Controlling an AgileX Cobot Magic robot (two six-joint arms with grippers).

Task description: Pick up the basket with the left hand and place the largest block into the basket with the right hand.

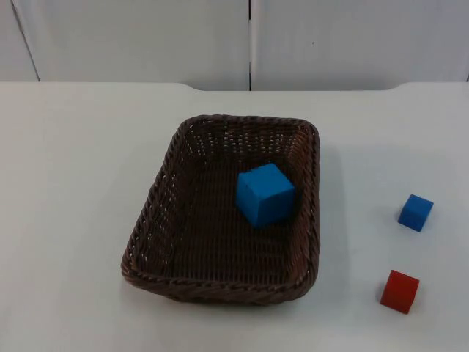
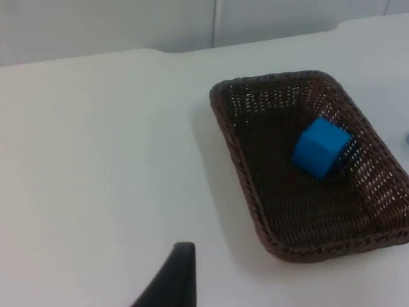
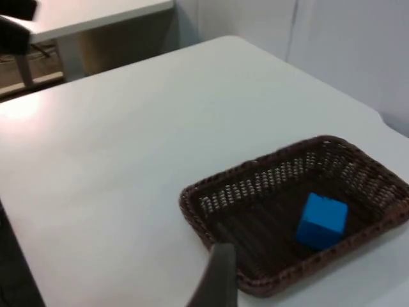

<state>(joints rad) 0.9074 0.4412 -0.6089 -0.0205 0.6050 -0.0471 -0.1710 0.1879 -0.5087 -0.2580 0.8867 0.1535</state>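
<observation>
A dark brown wicker basket point(image 1: 150, 220) rests flat on the white table, just left of the middle. A large blue block point(image 1: 265, 194) lies inside it, near its right wall. The left wrist view shows the same basket point(image 2: 239, 163) and block point(image 2: 321, 147), with my left gripper point(image 2: 172, 281) drawn back over bare table and well apart from the rim. My right gripper point(image 3: 217, 275) also waits off the basket point(image 3: 192, 211), looking onto the block point(image 3: 323, 220). Nothing is held by either gripper.
A small blue block point(image 1: 415, 213) and a red block point(image 1: 400, 291) stand on the table to the right of the basket. The grey partition wall point(image 1: 249, 40) closes the far edge. Another table point(image 3: 96, 16) stands beyond the left table edge.
</observation>
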